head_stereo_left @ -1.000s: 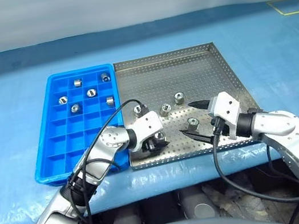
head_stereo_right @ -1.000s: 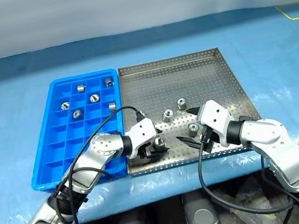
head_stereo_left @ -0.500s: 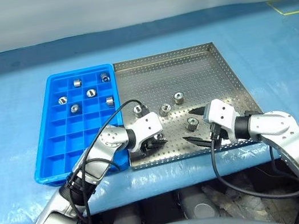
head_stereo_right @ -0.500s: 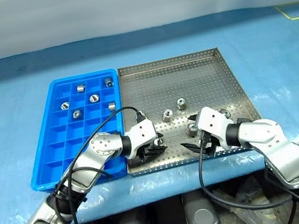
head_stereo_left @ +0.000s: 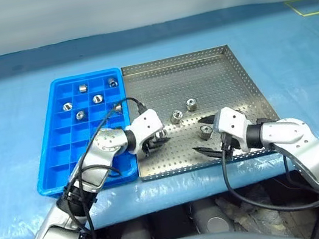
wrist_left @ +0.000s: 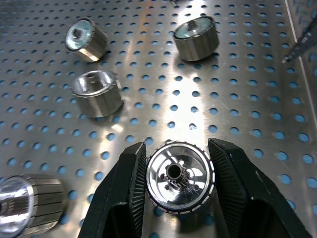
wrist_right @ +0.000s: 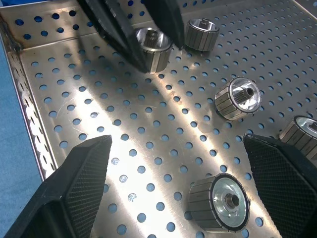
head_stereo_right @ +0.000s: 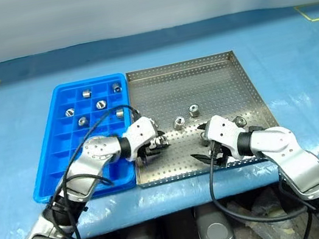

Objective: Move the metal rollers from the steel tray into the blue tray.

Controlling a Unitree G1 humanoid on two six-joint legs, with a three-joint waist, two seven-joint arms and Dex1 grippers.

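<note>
The left gripper (wrist_left: 173, 183) has its fingers clamped on one of the metal rollers (wrist_left: 179, 177) above the steel tray (head_stereo_left: 212, 67), ready for the blue tray (head_stereo_left: 71, 163), while the right gripper (wrist_right: 173, 188), fingers wide, straddles another roller (wrist_right: 216, 202) to pinch it.

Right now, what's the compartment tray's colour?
The tray is bright blue, showing best in the left eye view.

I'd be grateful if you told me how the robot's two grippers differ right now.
The left gripper is shut on a metal roller, fingers pressing its sides; the right gripper holds nothing, fingers spread wide. The left sits nearer the blue tray; the right hangs beside a loose roller. Both are over the steel tray.
</note>
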